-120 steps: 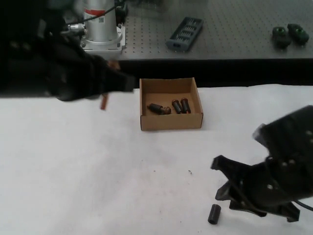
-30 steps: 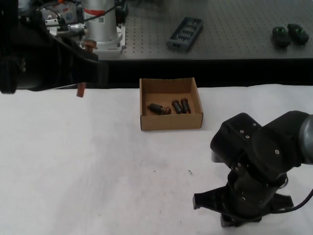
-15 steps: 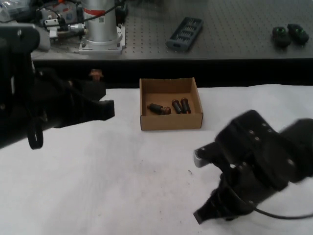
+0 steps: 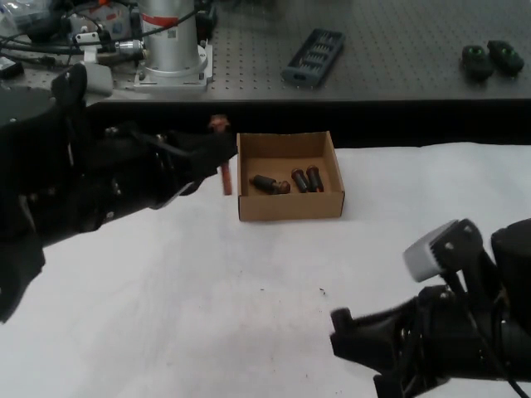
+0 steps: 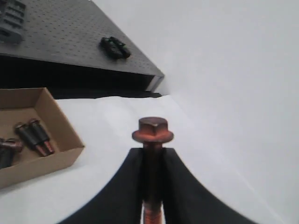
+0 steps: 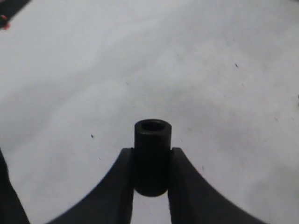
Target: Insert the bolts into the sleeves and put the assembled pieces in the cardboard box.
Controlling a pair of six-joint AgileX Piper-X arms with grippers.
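In left hand (image 5: 153, 156) a copper-coloured hex-head bolt (image 5: 153, 133) is clamped, in right hand (image 6: 152, 156) a black cylindrical sleeve (image 6: 152, 140); insertion is pending, probably requiring shank-to-bore alignment.

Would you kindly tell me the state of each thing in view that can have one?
bolt, clamped in the left gripper, not inserted.
sleeve, clamped in the right gripper, bore empty.
left gripper, shut on bolt.
right gripper, shut on sleeve.
cardboard box, open, with assembled pieces lying inside.

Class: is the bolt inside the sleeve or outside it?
Outside. The left end effector grips the bolt; the right end effector grips the sleeve, its bore empty.
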